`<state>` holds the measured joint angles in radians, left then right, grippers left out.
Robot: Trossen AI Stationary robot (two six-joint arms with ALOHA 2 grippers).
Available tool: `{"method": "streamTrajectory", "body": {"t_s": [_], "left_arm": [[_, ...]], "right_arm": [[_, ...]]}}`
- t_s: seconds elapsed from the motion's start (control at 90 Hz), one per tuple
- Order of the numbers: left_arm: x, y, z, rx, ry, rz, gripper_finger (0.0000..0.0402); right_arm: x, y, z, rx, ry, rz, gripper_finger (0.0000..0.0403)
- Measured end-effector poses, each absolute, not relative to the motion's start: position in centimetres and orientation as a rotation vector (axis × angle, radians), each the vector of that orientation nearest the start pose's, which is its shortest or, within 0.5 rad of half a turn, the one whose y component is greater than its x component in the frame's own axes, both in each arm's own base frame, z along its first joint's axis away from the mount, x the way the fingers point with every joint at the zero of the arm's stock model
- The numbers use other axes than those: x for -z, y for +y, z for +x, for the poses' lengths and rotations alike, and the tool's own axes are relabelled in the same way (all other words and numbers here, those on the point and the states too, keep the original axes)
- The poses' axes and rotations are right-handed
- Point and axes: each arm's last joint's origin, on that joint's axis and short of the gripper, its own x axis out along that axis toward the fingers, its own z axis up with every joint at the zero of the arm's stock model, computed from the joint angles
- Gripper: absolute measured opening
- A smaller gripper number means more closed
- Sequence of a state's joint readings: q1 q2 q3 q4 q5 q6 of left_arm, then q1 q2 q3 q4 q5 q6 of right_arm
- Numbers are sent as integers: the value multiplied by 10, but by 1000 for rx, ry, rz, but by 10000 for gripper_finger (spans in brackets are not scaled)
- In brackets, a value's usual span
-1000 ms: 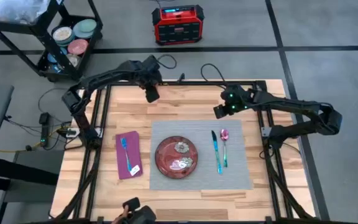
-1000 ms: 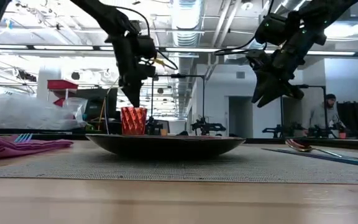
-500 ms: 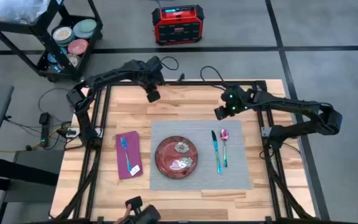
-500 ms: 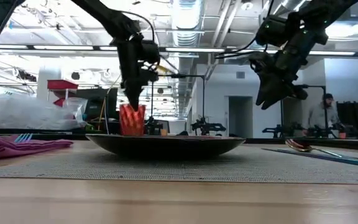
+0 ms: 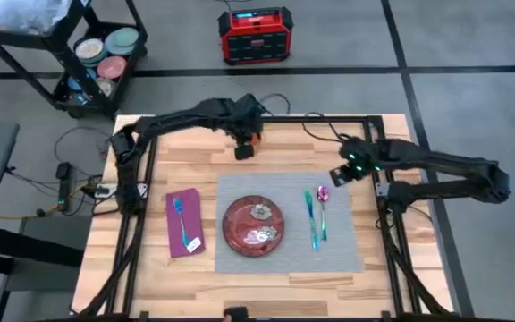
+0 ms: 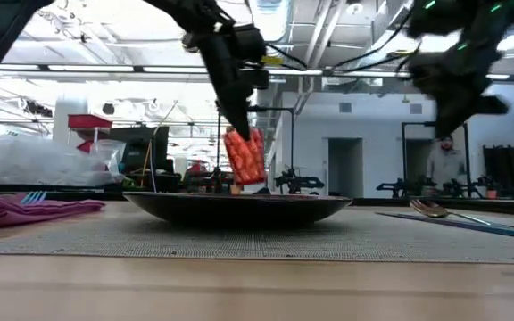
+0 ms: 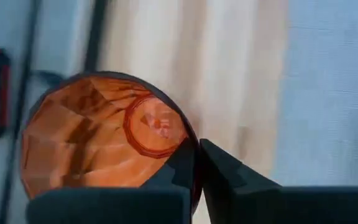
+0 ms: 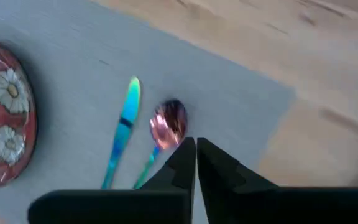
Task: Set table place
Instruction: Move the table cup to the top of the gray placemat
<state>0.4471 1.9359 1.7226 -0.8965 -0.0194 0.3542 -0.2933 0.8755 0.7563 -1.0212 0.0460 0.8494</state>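
The orange cup (image 5: 244, 150) hangs tilted near the table's (image 5: 195, 165) far edge, just beyond the grey placemat (image 5: 289, 259), with my left gripper (image 5: 242, 143) shut on it. On the placemat lie the red plate (image 5: 254, 224), a teal knife (image 5: 311, 219) and a pink spoon (image 5: 323, 204). Left of the mat is the purple napkin (image 5: 185, 222) with a blue fork (image 5: 181, 219) on it. My right gripper (image 5: 338, 174) hovers shut and holding nothing over the mat's far right corner, high above the spoon's bowl (image 8: 168, 121). My left gripper holds the cup by its rim (image 7: 190, 149), one finger (image 7: 182, 168) inside the cup and the other outside. The fingers come from above, slanting down. The cup (image 6: 244, 156) hangs tilted below them, its base raised off the tabletop.
A black cart (image 5: 97, 54) with bowls stands beyond the table's far left corner, and a red box (image 5: 256, 34) sits on the floor behind the table. A person (image 6: 444, 165) stands far off in the room. Bare wood lies right of the mat.
My left gripper has gone toward the table's right along the far edge, taking the cup with it; the cup, which stood upright on the table, is now raised and tilted. My right gripper has moved a little toward the right and near edges, staying shut.
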Motion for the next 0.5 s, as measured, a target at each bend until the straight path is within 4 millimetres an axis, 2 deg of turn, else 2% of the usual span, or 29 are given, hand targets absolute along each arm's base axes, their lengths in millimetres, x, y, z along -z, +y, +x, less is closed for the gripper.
{"method": "streamTrajectory", "body": {"t_s": [0.256, 0.389, 0.5], "left_arm": [[-271, 154, 427, -92, 1106, 178, 0], [-277, 142, 453, -36, 1078, 247, 0], [-272, 139, 470, -26, 1060, 256, 0]], "right_arm": [[-260, -15, 99, 839, 884, 962, 1], [-260, -10, 95, 860, 872, 972, 1], [-260, -7, 95, 861, 865, 966, 1]]}}
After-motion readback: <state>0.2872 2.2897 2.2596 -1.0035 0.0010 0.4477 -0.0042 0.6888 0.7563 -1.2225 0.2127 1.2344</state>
